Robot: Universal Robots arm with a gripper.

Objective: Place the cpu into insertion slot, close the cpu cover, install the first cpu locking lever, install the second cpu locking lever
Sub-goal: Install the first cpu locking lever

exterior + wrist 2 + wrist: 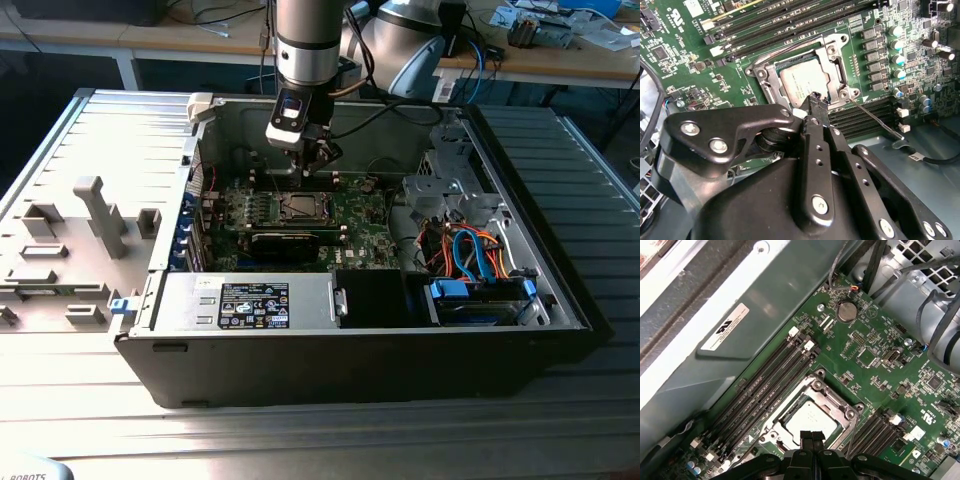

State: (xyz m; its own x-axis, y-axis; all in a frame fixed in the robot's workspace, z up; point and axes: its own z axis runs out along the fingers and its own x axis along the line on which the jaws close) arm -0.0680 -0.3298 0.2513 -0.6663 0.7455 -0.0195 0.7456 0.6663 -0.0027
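The cpu (802, 82), a silver-grey square, lies in the insertion slot (298, 208) on the green board. The cpu cover (765, 82), a grey metal frame, lies down around it; the chip shows through its window. One thin wire locking lever (875, 117) sticks out from the cover's corner to a hooked end off the board. A second lever (790, 47) runs along the cover's opposite side. My gripper (817, 100) is shut with nothing between its fingers, its tip just over the cover edge beside the chip. The first wrist view shows the gripper (811, 436) over the cpu (810, 417).
Long black memory slots (765, 385) run beside the socket. The grey case wall (765, 300) rises close behind them. A drive cage (450, 190) and coloured cables (470, 250) fill the exterior view's right. A power supply (250, 300) sits at the case front.
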